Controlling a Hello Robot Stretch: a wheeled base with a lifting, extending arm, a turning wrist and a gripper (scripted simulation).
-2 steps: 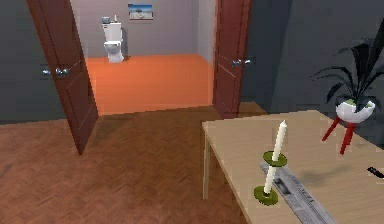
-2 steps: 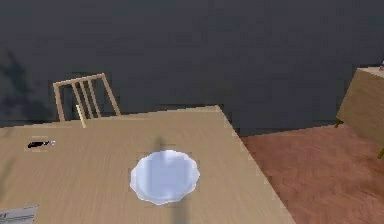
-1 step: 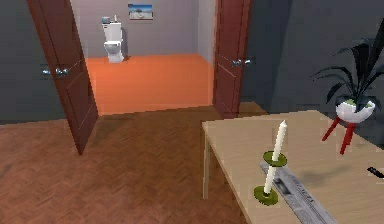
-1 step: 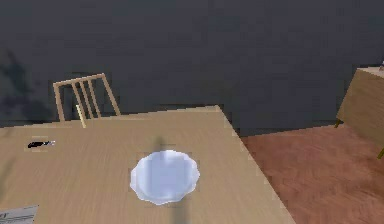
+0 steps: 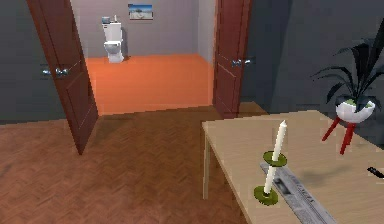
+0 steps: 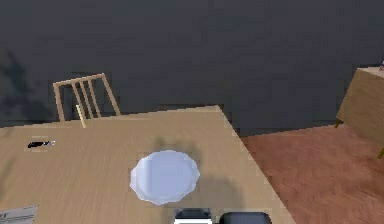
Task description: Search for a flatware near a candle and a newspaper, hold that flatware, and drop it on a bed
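Note:
One tall white candle with a green disc at its middle and a green base stands on a light wooden table (image 5: 240,135). A grey newspaper (image 5: 305,196) lies just right of it. A small dark thing (image 5: 374,172) lies on the table at the forward view's right edge; its shape is too small to name. In the arm side view a similar small dark thing (image 6: 40,144) lies at the left of the table (image 6: 100,170), and a grey newspaper corner (image 6: 15,213) shows at the bottom left. A white square and a dark block of the arm's end (image 6: 215,216) stand at the bottom edge.
A round white plate (image 6: 165,177) lies on the table near the arm's end. A wooden chair (image 6: 85,97) stands behind the table against a dark wall. A potted plant (image 5: 352,108) stands on a red stand. Open brown doors (image 5: 65,70) lead to an orange-floored room with a toilet (image 5: 113,42).

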